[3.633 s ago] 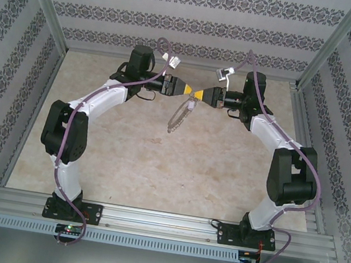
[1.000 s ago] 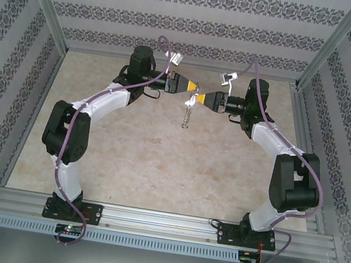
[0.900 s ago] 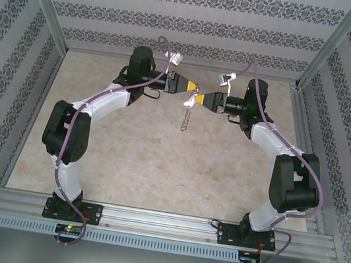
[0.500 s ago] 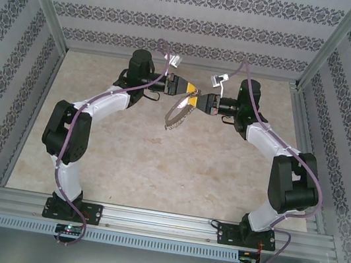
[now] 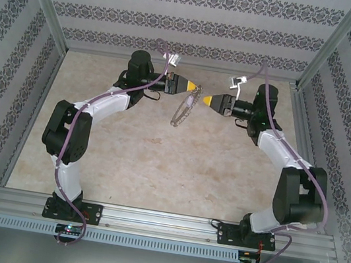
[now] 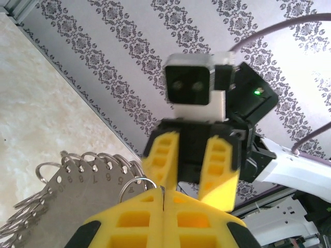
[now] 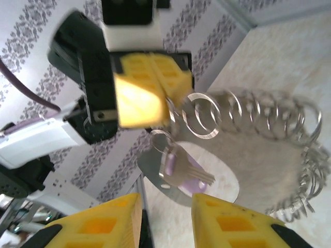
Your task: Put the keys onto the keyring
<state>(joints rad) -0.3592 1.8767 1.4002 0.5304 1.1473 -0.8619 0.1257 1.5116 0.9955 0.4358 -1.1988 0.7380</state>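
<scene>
The keyring (image 5: 181, 110), a grey metal hoop fringed with wire loops, hangs slanted above the table from my left gripper (image 5: 197, 89). That gripper is shut on the hoop's top edge, and in the left wrist view its tips (image 6: 163, 190) meet on the rim beside the numbered plate (image 6: 77, 191). A silvery key (image 7: 194, 173) dangles from a small loop just below the left gripper (image 7: 164, 95). My right gripper (image 5: 206, 99) is open a short way right of the hoop. Its yellow fingers (image 7: 227, 222) stand apart below the key without touching it.
The beige table (image 5: 157, 162) lies below both arms. Patterned walls (image 5: 191, 34) close the back and sides, with metal posts at the corners. An aluminium rail (image 5: 161, 223) carries the arm bases along the near edge.
My right gripper has opened and drawn back to the right, away from the left gripper. The keyring is now held by the left gripper and hangs slanted instead of straight down.
</scene>
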